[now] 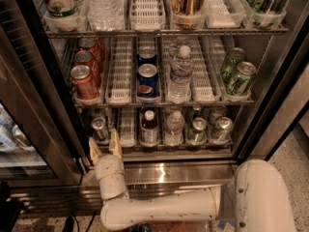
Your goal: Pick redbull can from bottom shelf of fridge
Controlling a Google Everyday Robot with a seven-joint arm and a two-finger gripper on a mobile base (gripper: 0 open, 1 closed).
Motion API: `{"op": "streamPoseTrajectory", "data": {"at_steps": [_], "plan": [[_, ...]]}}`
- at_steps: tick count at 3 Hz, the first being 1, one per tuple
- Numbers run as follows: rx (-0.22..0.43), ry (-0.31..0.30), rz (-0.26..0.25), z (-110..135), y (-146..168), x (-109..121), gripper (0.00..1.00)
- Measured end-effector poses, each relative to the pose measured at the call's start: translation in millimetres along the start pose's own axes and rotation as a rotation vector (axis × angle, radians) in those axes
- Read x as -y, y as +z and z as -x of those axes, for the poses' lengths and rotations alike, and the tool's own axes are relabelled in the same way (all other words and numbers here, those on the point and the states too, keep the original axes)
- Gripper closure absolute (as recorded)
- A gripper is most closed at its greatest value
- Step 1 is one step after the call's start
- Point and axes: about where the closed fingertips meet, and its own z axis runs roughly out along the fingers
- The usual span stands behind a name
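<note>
At the left end of the fridge's (pixel 169 172) bottom shelf (pixel 127 129), the redbull can (pixel 100 128) stood upright. The gripper (pixel 103 144) sat just in front of it at the shelf edge, jaws apart and empty. Bottles (pixel 150 127) and green cans (pixel 221 128) stood to the right.

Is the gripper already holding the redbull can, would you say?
No, the open gripper hovers just below the redbull can, fingers not closed on it.

Shop or canteen: stocked commercial drinks fridge (pixel 183 174), gripper (pixel 104 146) at its bottom shelf (pixel 159 149).
</note>
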Motion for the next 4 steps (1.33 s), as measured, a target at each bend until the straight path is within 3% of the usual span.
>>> {"op": "streamPoseTrajectory", "data": {"at_steps": [2,4], "plan": [[-0.096,0.029,0.049,-21,7,-11,0.36],[-0.070,0.007,0.011,-20,31,1,0.37]]}}
